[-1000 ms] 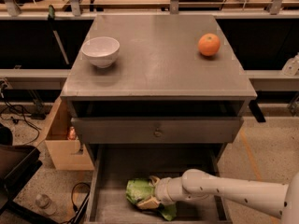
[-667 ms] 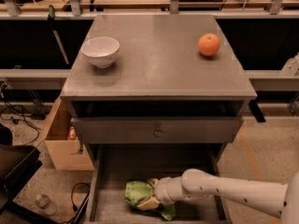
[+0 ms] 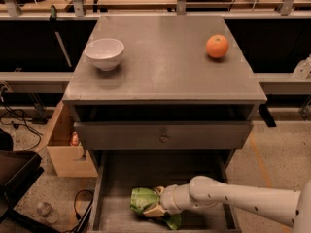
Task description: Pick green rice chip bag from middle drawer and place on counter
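Note:
The green rice chip bag [image 3: 142, 199] lies crumpled on the plank floor of the open middle drawer [image 3: 121, 176], near its front. My gripper [image 3: 154, 208] reaches in from the right on a white arm and rests on the bag's right side, with green foil showing to its left and below it. The counter [image 3: 165, 72] spreads out above the drawers.
A white bowl [image 3: 104, 53] stands at the counter's left and an orange [image 3: 217, 46] at its right. A closed drawer front with a round knob [image 3: 164, 138] overhangs the open drawer. A cardboard box [image 3: 65, 147] and cables lie on the floor at the left.

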Action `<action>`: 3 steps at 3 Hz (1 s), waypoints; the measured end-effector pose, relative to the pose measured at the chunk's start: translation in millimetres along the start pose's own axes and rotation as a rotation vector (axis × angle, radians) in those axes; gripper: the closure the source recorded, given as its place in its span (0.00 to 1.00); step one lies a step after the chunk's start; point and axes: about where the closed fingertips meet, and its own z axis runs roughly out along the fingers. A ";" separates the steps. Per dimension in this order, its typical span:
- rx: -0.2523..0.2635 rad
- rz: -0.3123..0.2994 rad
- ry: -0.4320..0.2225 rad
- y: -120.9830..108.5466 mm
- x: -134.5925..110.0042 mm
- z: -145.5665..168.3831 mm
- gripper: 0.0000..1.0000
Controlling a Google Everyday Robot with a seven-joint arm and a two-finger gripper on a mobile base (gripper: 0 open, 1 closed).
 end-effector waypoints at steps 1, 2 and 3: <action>-0.018 -0.008 -0.040 5.0 -10.2 -29.2 1.00; -0.024 -0.010 -0.124 11.9 -41.3 -109.6 1.00; -0.019 -0.002 -0.155 22.5 -71.2 -179.9 1.00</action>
